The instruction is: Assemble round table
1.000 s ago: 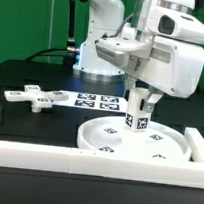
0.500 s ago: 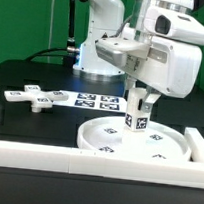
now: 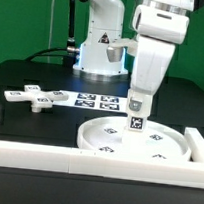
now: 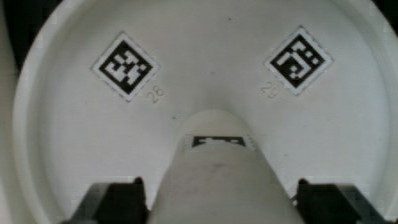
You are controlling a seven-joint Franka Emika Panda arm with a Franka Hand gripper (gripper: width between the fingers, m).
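Note:
The large rimmed round disc (image 3: 95,140) lies flat on the table near the front rail. The short cylindrical leg (image 3: 137,119) stands upright on the disc, near its middle. My gripper (image 3: 138,101) reaches straight down and is shut on the leg's upper part. In the wrist view the leg (image 4: 221,165) runs between the two dark fingers (image 4: 121,200), and the disc (image 4: 210,85) with two tags lies beneath. The cross-shaped base piece (image 3: 35,97) lies on the table at the exterior view's left, apart from the gripper.
The marker board (image 3: 98,102) lies behind the disc, in front of the robot base. Long white border rails run along the front (image 3: 74,164) and at the right (image 3: 198,147). A black pole (image 3: 72,27) stands at the back.
The wrist and hand have turned about the vertical axis, so the hand now looks narrow in the exterior view. The leg stays upright on the disc in the same spot.

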